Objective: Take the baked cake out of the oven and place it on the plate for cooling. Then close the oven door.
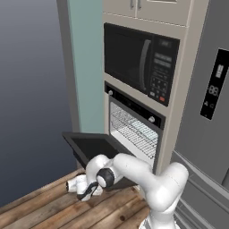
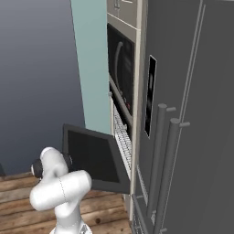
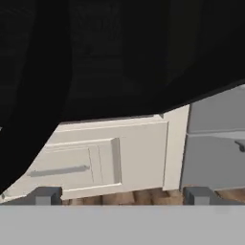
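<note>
Pincer (image 3: 122, 195) is spread wide with nothing in it, sitting low under the dropped-open oven door (image 1: 91, 147), whose black underside looms right above the fingertips (image 3: 45, 195). Beyond them is a cream cabinet drawer (image 3: 91, 160). Oven (image 1: 134, 127) cavity sits higher up.

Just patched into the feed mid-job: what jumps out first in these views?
The oven door hangs open, tilted partway up in front of the oven, whose wire racks show bare below the microwave. The white arm is bent low under that door, its gripper open and facing the cream drawer beneath the oven.
</note>
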You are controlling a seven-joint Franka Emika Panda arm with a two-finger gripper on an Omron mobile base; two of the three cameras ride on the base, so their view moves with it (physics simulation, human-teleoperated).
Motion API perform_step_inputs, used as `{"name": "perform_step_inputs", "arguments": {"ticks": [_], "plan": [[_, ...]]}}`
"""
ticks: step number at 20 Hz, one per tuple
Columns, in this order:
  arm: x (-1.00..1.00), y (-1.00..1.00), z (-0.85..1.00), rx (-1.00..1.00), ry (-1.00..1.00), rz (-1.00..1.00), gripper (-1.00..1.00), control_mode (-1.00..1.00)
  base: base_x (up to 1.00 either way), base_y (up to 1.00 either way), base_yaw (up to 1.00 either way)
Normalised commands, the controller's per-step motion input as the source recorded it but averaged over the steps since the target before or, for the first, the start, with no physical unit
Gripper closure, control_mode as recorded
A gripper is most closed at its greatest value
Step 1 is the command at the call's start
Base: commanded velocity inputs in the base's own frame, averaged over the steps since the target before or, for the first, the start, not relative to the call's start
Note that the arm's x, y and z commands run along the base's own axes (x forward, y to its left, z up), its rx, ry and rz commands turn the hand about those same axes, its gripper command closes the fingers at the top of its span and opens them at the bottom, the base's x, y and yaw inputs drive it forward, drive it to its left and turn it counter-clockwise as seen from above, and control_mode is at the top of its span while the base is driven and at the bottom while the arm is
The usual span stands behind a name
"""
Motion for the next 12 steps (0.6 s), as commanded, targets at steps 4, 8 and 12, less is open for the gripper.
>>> {"name": "perform_step_inputs", "arguments": {"ticks": [4,8,12], "plan": [[0.00,0.01,0.76,-0.84,-0.53,-0.25,-1.00,-1.00,0.00,0.00,0.00],[0.32,0.00,0.82,-0.81,-0.40,-0.28,-1.00,-1.00,0.00,0.00,0.00],[0.89,0.00,1.00,-0.56,-0.14,-0.29,-1.00,-1.00,0.00,0.00,0.00]]}}
